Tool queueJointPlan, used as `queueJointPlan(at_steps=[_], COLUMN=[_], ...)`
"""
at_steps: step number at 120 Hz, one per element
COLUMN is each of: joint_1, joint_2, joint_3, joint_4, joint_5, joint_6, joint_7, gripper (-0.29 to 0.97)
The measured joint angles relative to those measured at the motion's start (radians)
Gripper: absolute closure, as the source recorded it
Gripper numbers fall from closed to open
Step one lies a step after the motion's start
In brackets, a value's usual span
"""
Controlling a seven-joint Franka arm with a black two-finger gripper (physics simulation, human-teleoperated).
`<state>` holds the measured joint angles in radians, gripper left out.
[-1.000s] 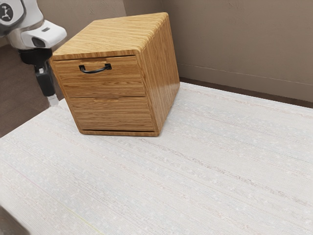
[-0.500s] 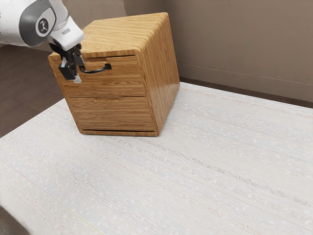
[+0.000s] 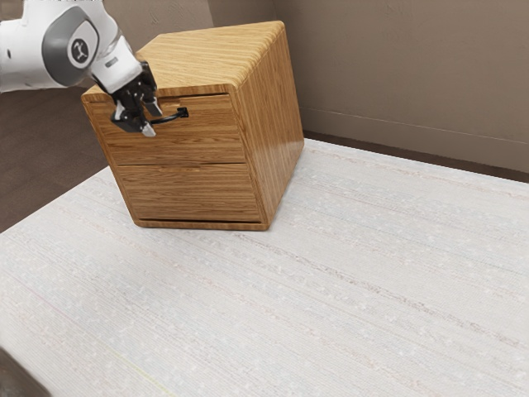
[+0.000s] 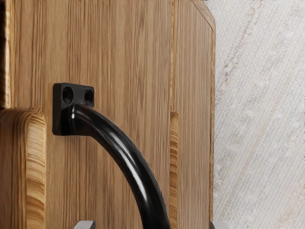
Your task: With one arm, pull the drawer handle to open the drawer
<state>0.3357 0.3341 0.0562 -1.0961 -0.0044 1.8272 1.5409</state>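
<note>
The gripper [image 3: 150,118] sat at the top drawer's [image 3: 198,136] black handle [image 3: 172,117], fingers [image 4: 84,224] wide on both sides, ready to squeeze and pull.

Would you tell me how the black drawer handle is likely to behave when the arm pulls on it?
The handle looks like a stiff bar on a mounting plate, so it should not flex. Its glossy, rounded surface may slip in the pincer. The cabinet stands free on the table, so it might slide.
</note>
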Motion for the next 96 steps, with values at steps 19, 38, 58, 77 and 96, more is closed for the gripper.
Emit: queueJointPlan(at_steps=[19,38,58,77,96], joint_1=[-0.012,-0.016,-0.013,-0.017,-0.022], joint_2=[-0.042,-0.147,-0.265,-0.358,-0.448], joint_3=[0.007,0.005,0.004,0.004,0.007], joint_4=[-0.078,-0.204,-0.352,-0.479,-0.576], joint_5=[-0.011,-0.010,-0.007,-0.005,-0.004], joint_6=[0.006,0.024,0.054,0.080,0.089], joint_7=[0.035,0.061,0.081,0.091,0.095], gripper=[0.61,0.72,0.76,0.77,0.75])
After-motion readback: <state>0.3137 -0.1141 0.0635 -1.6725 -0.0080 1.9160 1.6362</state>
